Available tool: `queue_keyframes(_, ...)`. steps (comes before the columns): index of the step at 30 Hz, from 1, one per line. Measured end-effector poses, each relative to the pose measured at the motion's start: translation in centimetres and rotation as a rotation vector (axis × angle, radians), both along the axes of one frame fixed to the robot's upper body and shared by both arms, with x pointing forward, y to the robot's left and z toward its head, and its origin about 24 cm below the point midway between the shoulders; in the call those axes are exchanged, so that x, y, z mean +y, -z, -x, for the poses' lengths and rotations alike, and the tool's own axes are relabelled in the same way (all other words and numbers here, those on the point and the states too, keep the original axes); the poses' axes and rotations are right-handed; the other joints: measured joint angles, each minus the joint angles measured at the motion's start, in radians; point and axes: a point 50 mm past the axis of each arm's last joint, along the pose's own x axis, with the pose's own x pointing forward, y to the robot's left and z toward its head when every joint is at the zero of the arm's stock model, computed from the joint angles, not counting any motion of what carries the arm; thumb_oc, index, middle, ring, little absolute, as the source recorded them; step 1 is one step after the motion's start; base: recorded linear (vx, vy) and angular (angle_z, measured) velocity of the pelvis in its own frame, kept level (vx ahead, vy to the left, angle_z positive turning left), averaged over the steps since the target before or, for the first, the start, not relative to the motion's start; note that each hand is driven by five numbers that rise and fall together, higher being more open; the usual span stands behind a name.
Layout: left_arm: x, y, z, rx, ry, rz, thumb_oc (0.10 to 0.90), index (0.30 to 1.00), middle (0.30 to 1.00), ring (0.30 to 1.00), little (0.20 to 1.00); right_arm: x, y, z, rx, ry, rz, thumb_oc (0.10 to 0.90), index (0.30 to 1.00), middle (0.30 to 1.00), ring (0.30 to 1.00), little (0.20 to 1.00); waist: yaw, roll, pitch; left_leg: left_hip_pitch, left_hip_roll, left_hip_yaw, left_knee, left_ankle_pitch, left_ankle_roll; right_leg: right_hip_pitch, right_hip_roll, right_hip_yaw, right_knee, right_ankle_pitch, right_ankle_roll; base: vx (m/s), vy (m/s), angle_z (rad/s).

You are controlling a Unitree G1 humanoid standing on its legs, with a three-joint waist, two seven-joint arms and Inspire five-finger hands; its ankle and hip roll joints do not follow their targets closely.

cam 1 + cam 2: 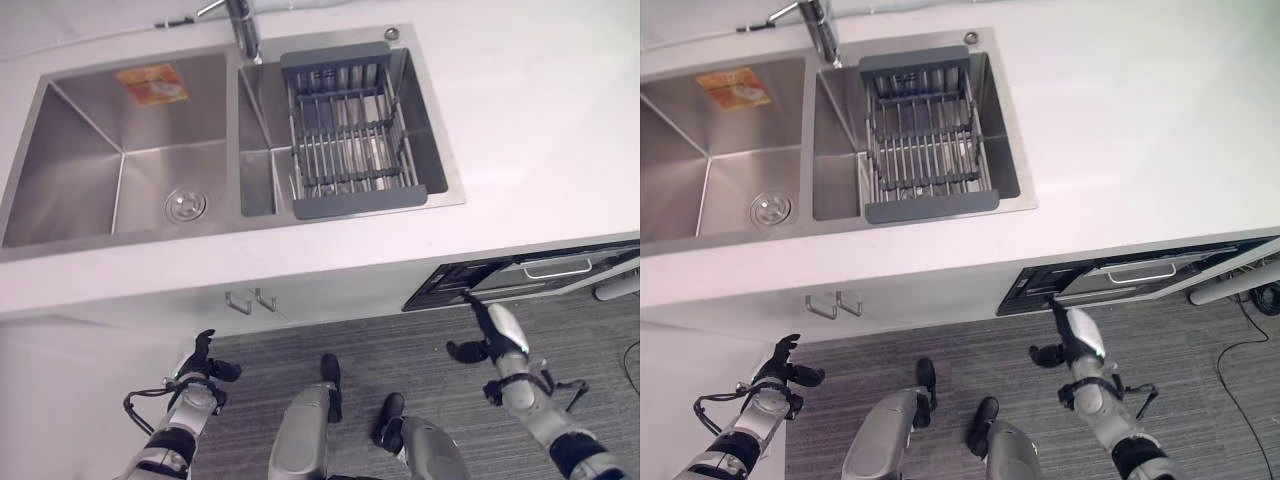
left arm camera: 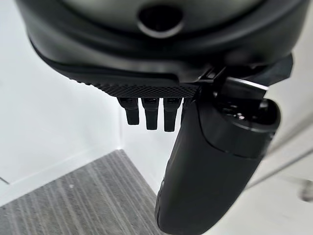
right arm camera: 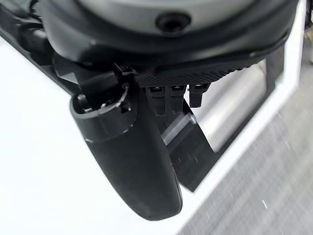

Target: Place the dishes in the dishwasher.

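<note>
Dishwasher [image 1: 530, 272] sits closed under the table edge [image 1: 300, 275] at 4 o'clock. Right hand [image 1: 497, 335] is in front of it, fingers straight, holding nothing. Left hand [image 1: 200, 370] hangs relaxed over carpet [image 1: 380, 350]. Rack [image 1: 350, 135] sits in the sink [image 1: 120, 160].

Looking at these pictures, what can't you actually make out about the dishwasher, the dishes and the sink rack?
- Dishwasher interior: head views, hidden under the counter; just the front of the closed door shows.
- Dishes: none can be made out; the drying rack looks bare.
- Right hand: contact with the door, too small to tell.
- Left hand: hangs by the cabinet.
</note>
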Motion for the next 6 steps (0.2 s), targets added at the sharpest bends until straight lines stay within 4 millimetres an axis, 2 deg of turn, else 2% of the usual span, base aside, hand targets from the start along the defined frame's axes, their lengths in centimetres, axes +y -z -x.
queue_keyframes(1,-0.1,0.8,0.9,0.022,-0.011,0.045,0.8,0.9,0.9,0.9,0.9,0.2,1.0,1.0,0.039,0.018,-0.023,0.8,0.9,0.9,0.9,0.9,-0.01,-0.011,-0.018,0.003,0.0,0.003,-0.003,0.0,0.001,0.0,0.0,0.003,0.003,-0.005,0.0,0.0,-0.056,-0.12)
queue_keyframes(3,-0.4,2.6,3.3,0.078,-0.011,0.143,0.8,0.9,0.9,0.9,0.9,0.4,3.2,3.0,0.12,0.066,-0.066,0.8,0.9,0.9,0.9,0.9,-0.024,-0.051,-0.074,0.015,0.001,0.018,-0.016,-0.006,-0.008,-0.002,-0.002,0.019,0.0,-0.021,-0.003,-0.08,0.038,-0.2)
queue_keyframes(4,-0.6,4.2,5.7,0.203,0.042,0.222,0.8,0.9,0.9,0.9,0.9,0.4,4.8,5.0,0.193,0.141,-0.113,0.8,0.9,0.9,0.9,0.9,-0.04,-0.083,-0.122,0.018,0.004,0.021,-0.009,0.0,0.001,-0.01,-0.001,0.023,0.011,-0.025,-0.008,-0.17,0.12,-0.22)
queue_keyframes(6,-2.0,4.9,6.5,0.265,0.139,0.303,0.8,0.9,0.9,0.9,0.9,-0.3,5.1,6.4,0.2,0.218,-0.151,0.8,0.9,0.9,0.9,0.9,-0.054,-0.088,-0.128,0.004,0.012,0.027,0.004,-0.001,0.001,-0.031,0.0,0.034,0.025,-0.029,-0.012,-0.08,0.122,-0.16)
